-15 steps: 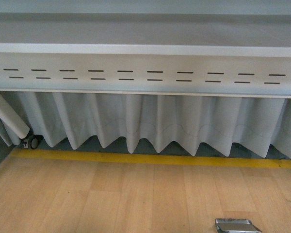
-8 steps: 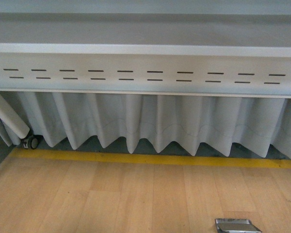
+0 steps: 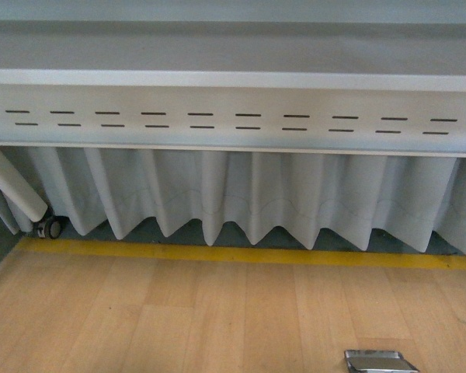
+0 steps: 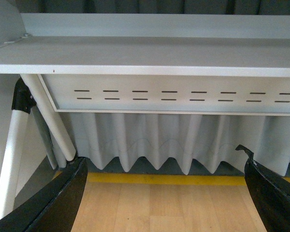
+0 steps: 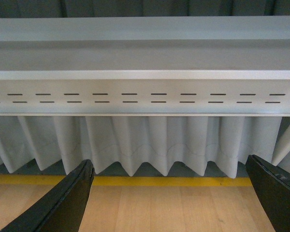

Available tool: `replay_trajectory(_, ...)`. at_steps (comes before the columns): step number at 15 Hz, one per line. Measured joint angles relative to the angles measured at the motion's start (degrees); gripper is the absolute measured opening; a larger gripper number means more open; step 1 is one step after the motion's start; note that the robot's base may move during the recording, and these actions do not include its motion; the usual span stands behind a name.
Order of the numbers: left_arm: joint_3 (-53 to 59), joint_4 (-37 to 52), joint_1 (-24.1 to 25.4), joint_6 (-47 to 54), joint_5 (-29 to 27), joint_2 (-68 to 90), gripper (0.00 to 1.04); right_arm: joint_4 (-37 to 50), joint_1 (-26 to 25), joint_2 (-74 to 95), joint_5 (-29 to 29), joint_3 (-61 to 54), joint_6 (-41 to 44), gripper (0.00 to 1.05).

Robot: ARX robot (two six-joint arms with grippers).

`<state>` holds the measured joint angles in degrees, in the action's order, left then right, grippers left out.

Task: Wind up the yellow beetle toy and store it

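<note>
The toy shows in no view, so I cannot say where it is; probably it lies nearer to the robot than the front camera sees. The left pincer [image 4: 160, 157] is released, its dark fingers [image 4: 63, 193] wide apart with nothing between them. The right pincer [image 5: 170, 164] is the same, spread and empty. Both face over the wooden floor [image 3: 179, 318] toward the yellow stripe [image 3: 241, 255] and the grey curtain [image 3: 256, 194]. At the near edge of the front view lies a shiny metal thing [image 3: 379, 360], cut by the frame; what it is, I cannot tell. I judge the task as not begun. The danger is a blind reach: an arm lowered without sight of the toy may knock it away, or strike the metal thing.
</note>
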<state>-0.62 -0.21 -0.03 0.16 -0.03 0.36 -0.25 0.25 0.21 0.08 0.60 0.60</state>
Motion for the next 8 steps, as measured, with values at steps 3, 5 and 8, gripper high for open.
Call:
replay_trajectory(3,0.0,0.0,0.0,0.0,0.0,0.0,0.98,0.0,0.0,0.0,0.0,0.0,0.0,0.98)
replay_trajectory(5,0.0,0.0,0.0,0.0,0.0,0.0,0.98,0.0,0.0,0.0,0.0,0.0,0.0,0.98)
replay_trajectory(8,0.0,0.0,0.0,0.0,0.0,0.0,0.98,0.0,0.0,0.0,0.0,0.0,0.0,0.98)
